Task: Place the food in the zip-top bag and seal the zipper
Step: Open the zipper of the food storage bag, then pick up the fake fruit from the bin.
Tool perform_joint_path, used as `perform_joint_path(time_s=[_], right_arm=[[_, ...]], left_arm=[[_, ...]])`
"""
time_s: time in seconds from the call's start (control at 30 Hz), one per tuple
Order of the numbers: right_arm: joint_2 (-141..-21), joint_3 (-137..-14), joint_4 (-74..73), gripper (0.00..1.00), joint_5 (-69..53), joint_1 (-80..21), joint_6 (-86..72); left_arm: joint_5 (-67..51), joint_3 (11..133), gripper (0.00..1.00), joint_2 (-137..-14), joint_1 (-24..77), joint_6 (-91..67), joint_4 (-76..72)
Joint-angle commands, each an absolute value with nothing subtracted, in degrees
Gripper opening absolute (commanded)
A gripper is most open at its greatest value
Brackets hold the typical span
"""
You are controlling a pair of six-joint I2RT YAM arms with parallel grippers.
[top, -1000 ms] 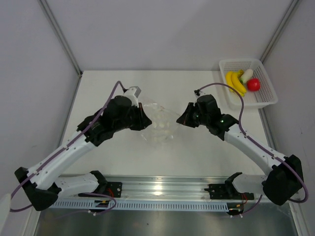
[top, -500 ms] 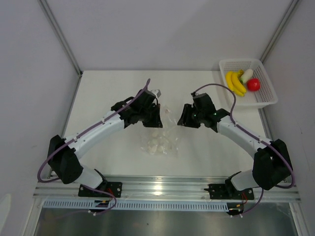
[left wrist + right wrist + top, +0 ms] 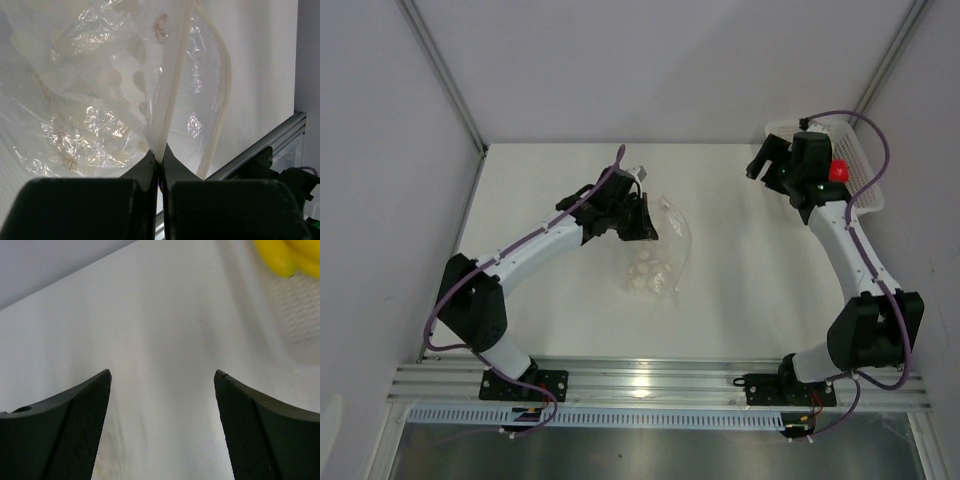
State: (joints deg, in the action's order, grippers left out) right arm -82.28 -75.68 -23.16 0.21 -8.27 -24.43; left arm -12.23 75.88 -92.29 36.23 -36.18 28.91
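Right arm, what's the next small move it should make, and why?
Probably shift the right tool toward the banana bunch and lower onto it. That tool is open and empty above bare table, just beside the white basket. The left tool is shut on the edge of the zip-top bag, and no food shows in the bag yet.

white arms (image 3: 535,245), black joints (image 3: 475,312), purple cables (image 3: 886,158)
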Motion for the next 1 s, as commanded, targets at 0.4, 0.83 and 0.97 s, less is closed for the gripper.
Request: perform_joint_path(time_s=[0.4, 0.83, 0.97], right_arm=[[-118.9, -105.5, -13.5, 0.83, 6.9, 8.0, -7.4], [-137.5, -123.5, -17.2, 0.81, 2.7, 9.2, -2.5], [-139.3, -124.8, -17.8, 0.77, -1.3, 9.8, -2.9]], left_arm=[[-17.3, 60.3, 0.01, -83.0, 36.3, -39.4, 8.9], [-18.4, 58.1, 0.01, -80.2, 36.2, -38.9, 7.5], [-18.9, 57.9, 0.00, -80.9, 36.3, -39.1, 6.9]])
